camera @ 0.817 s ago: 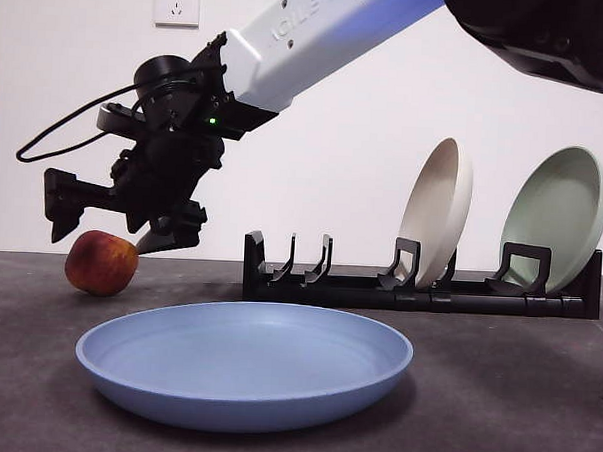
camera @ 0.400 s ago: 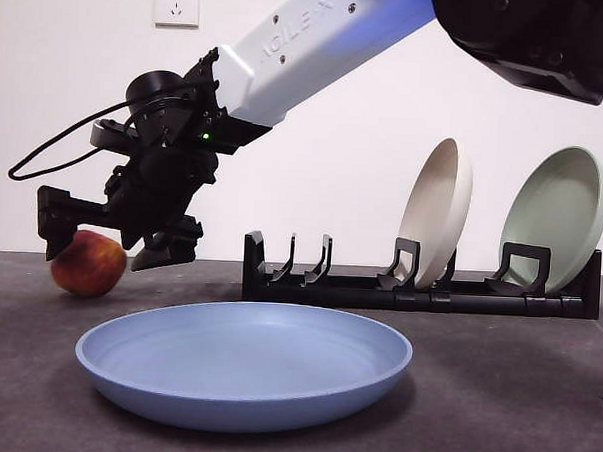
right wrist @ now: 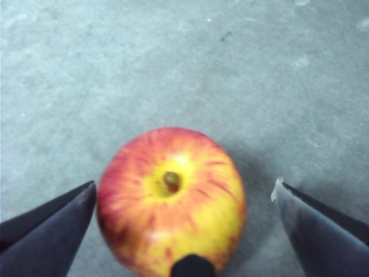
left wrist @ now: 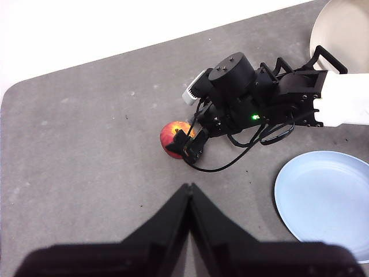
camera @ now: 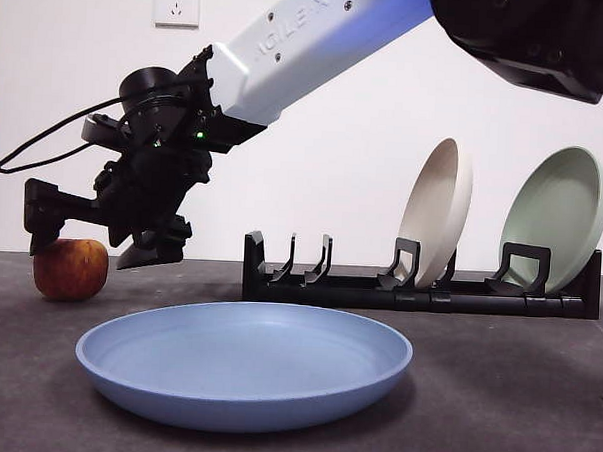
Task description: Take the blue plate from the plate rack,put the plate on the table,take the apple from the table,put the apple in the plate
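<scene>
The apple (camera: 71,269) lies on the table (camera: 504,405) at the far left, red with yellow streaks. My right gripper (camera: 85,249) hangs open over it, one jaw on each side and neither touching; its own wrist view shows the apple (right wrist: 173,199) stem-up between the jaws of the right gripper (right wrist: 184,184). The blue plate (camera: 243,364) rests flat on the table in front, to the right of the apple. Behind it stands the plate rack (camera: 419,291). My left gripper (left wrist: 189,186) is shut and empty, high above the table, looking down on the apple (left wrist: 172,133) and blue plate (left wrist: 326,202).
A beige plate (camera: 437,207) and a pale green plate (camera: 557,217) stand upright in the rack's right-hand slots. The right arm's white link (camera: 300,36) slants across from the upper right. A loose black cable (camera: 45,145) loops left of the wrist.
The right gripper has moved left and slightly down. The apple has shifted left along the table, staying between the open jaws.
</scene>
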Controlling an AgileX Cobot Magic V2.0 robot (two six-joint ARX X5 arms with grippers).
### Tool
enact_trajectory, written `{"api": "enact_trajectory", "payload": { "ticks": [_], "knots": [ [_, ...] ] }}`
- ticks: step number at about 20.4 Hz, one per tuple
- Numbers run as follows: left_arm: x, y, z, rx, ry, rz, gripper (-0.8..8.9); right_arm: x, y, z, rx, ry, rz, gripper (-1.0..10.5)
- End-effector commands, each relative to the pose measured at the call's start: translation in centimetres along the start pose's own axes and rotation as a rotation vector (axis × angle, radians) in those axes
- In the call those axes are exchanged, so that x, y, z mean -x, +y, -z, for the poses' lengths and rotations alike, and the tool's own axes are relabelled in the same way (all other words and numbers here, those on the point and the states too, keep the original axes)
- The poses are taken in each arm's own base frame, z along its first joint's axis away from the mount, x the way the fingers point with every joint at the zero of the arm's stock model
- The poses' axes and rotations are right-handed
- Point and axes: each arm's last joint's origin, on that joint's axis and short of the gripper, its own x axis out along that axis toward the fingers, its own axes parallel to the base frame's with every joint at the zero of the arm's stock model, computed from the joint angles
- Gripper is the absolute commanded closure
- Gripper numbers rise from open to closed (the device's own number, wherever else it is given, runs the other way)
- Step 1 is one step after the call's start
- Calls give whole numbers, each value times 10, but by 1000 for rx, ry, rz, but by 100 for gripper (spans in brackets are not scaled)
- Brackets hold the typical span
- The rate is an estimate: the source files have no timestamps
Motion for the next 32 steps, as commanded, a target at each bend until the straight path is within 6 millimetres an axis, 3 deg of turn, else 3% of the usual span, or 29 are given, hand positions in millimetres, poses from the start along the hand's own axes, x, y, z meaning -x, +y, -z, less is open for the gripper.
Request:
{"api": "enact_trajectory", "payload": {
  "ticks": [1,8,14,22,26,32],
  "knots": [
    [0,0,0,-9,-1,-10,822,-8,6,10,-5,20,-16,457],
    [0,0,0,-20,-1,-9,822,-9,13,12,4,28,2,783],
    [0,0,0,-31,-1,-9,822,-2,15,4,4,29,10,793],
    [0,0,0,-31,-1,-10,822,85,28,-45,121,247,37,890],
    [0,0,1,-31,0,-9,822,123,34,-56,209,358,20,930],
    [0,0,1,-35,-1,-10,822,187,45,-83,202,363,-41,950]
  ]
}}
